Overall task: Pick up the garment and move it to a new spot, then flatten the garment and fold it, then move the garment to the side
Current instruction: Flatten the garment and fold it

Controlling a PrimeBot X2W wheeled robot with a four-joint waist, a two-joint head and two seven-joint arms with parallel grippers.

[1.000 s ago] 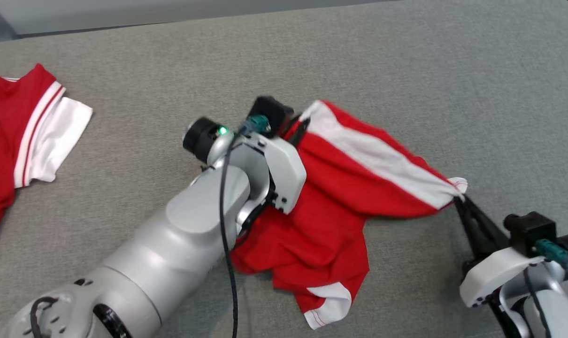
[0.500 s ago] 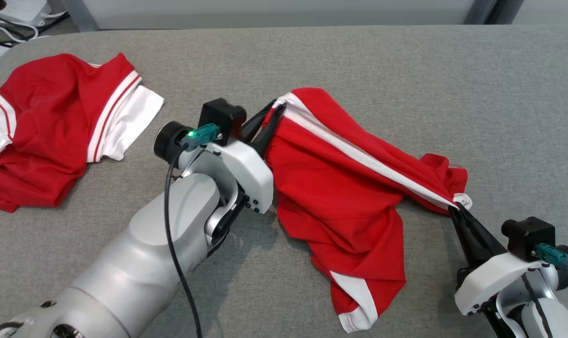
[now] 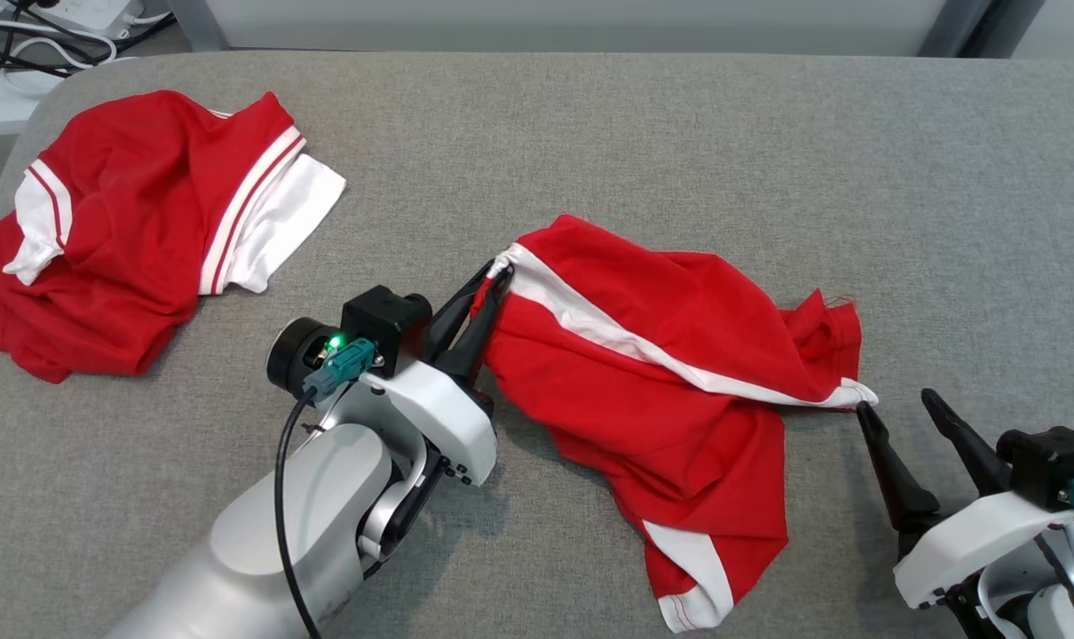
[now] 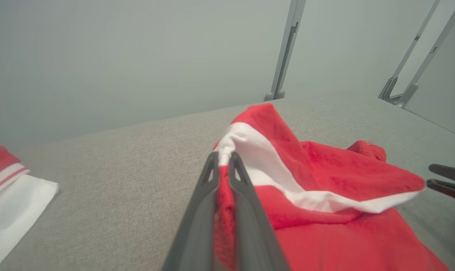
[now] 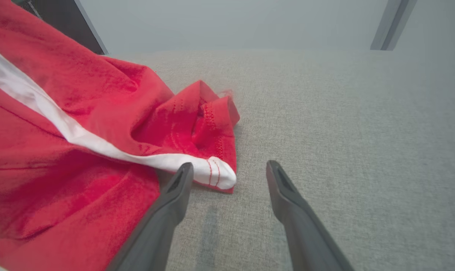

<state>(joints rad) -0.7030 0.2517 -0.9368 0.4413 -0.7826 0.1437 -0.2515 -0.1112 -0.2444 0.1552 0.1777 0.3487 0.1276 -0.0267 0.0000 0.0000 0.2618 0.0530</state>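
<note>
Crumpled near the middle of the grey bench (image 3: 679, 133): a red garment (image 3: 670, 390) with a white band running end to end. Pinched at its left end, right on the tip of that band, by the left hand (image 3: 491, 286), fingers pressed together on the cloth with red fabric squeezed between them. Stretched from there rightward to a white stitched corner lying on the bench just at the right hand (image 3: 895, 402). Spread wide there, fingers apart and gripping nothing. In the right wrist view, the white corner touching the tip of one finger and poking into the gap, the other finger clear of the cloth over bare bench. Trailing toward the robot between the two arms, a red flap with a white hem. Heaped at the bench's far left, well apart from both hands, a second garment (image 3: 129, 240), also red and white.
</note>
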